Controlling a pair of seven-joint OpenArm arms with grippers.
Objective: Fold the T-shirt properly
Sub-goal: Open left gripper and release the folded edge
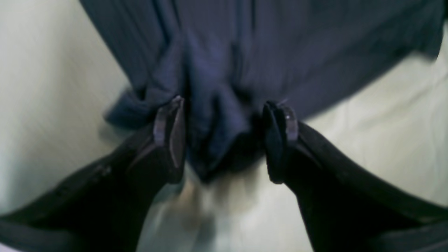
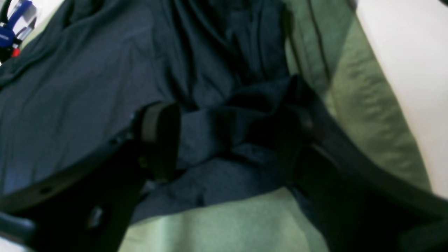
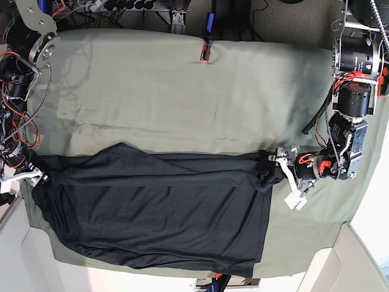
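Note:
The T-shirt (image 3: pixel 152 207) is a dark charcoal garment spread flat across the near half of the olive-green table cloth (image 3: pixel 182 97). My left gripper (image 3: pixel 281 176) sits at its right edge, where the fabric is bunched. In the left wrist view the left gripper (image 1: pixel 225 115) is open, with a loose bunch of the T-shirt (image 1: pixel 217 70) between its spread fingers. My right gripper (image 3: pixel 33 173) is at the shirt's left edge. In the right wrist view the right gripper (image 2: pixel 227 129) is open too, with rumpled folds of the T-shirt (image 2: pixel 87 87) lying between its fingers.
A small red and black object (image 3: pixel 205 53) lies at the cloth's far edge. Cables and motor housings stand at both back corners. A blue item (image 2: pixel 14 21) shows beyond the shirt. The cloth's near edge (image 3: pixel 152 272) runs just below the shirt's hem.

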